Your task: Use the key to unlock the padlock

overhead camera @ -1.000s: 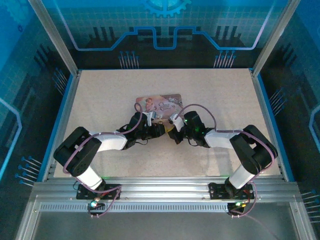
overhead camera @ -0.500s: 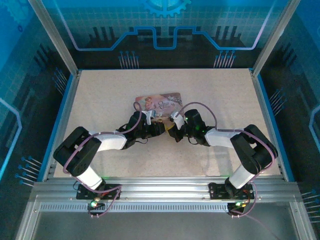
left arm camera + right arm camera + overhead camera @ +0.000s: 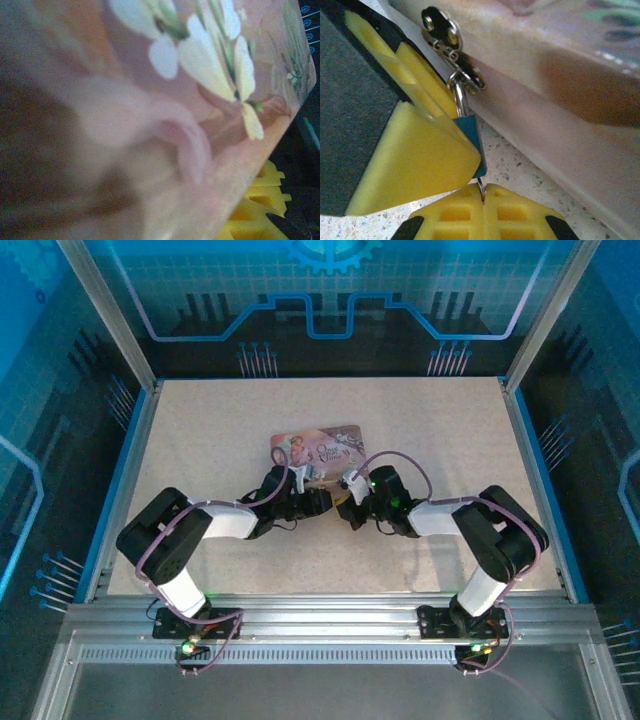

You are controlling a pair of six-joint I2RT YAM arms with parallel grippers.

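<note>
The padlock [image 3: 473, 131] is very small. It has a blue body and a thin shiny loop [image 3: 460, 100] on top. The loop hangs from a little metal tab [image 3: 443, 31] on the side of the pink tin [image 3: 555, 120]. The padlock is right against the tin's side, just above the speckled table [image 3: 530, 175].

The key [image 3: 481, 189] is a tiny silver sliver. Its tip touches the bottom of the padlock. The right gripper [image 3: 484, 202] is squeezed tight on the key, with its two yellow pads pressed together and the key poking up between them.

A big yellow and black finger [image 3: 405, 165] of the left gripper [image 3: 318, 498] lies against the padlock and covers most of the blue body. Its other finger is hidden, so it is not clear if the left gripper is pinching the padlock or just resting on it.

In the left wrist view the tin [image 3: 150, 100] is so close that it is a blur of pink, brown and white flowers. A bit of yellow pad [image 3: 255, 210] peeks out at the bottom corner.

From above, both grippers meet at the near edge of the tin [image 3: 318, 448], in the middle of the table [image 3: 200, 430]. The right gripper [image 3: 346, 506] is just beside the left one. The padlock and key are too small to make out there.
</note>
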